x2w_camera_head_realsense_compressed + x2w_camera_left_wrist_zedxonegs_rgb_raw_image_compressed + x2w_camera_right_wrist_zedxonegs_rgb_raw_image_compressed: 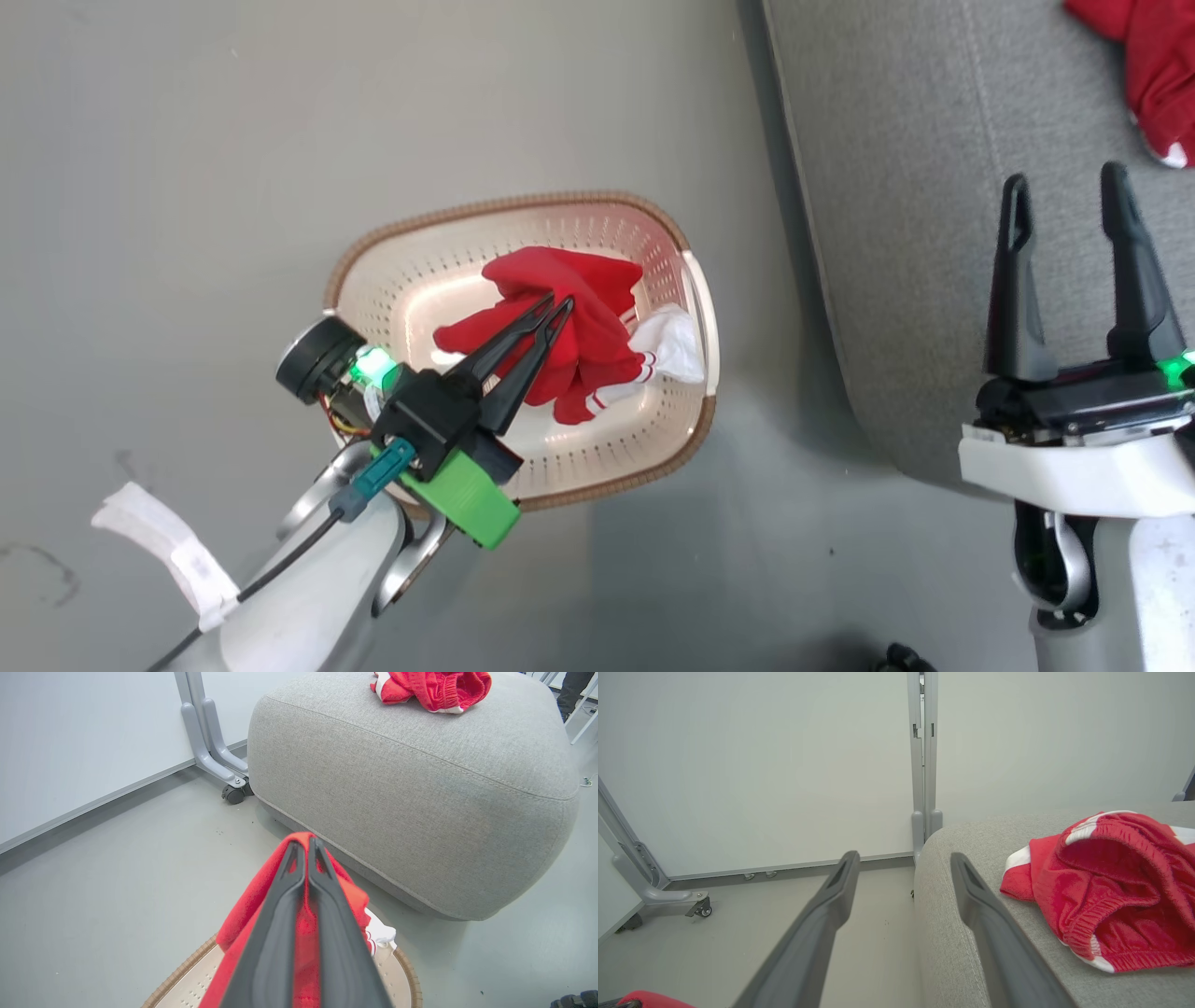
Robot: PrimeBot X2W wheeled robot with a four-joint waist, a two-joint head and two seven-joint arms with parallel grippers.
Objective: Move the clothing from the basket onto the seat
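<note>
A red garment with white stripes (579, 327) hangs over the cream basket (392, 280), pinched between the tips of my left gripper (558, 303), which is shut on it. In the left wrist view the same red cloth (247, 905) drapes around the closed fingers (280, 924), above the basket's brown rim (411, 975). A second red garment (1153, 75) lies on the grey seat (934, 233), also seen as red cloth (1111, 891) on the seat (952, 952). My right gripper (1064, 196) is open and empty at the seat's near edge.
The basket stands on grey floor (187, 187) just left of the seat. White partition panels on grey castor legs (210, 742) stand behind the seat. A white strap (168, 551) hangs from my left forearm.
</note>
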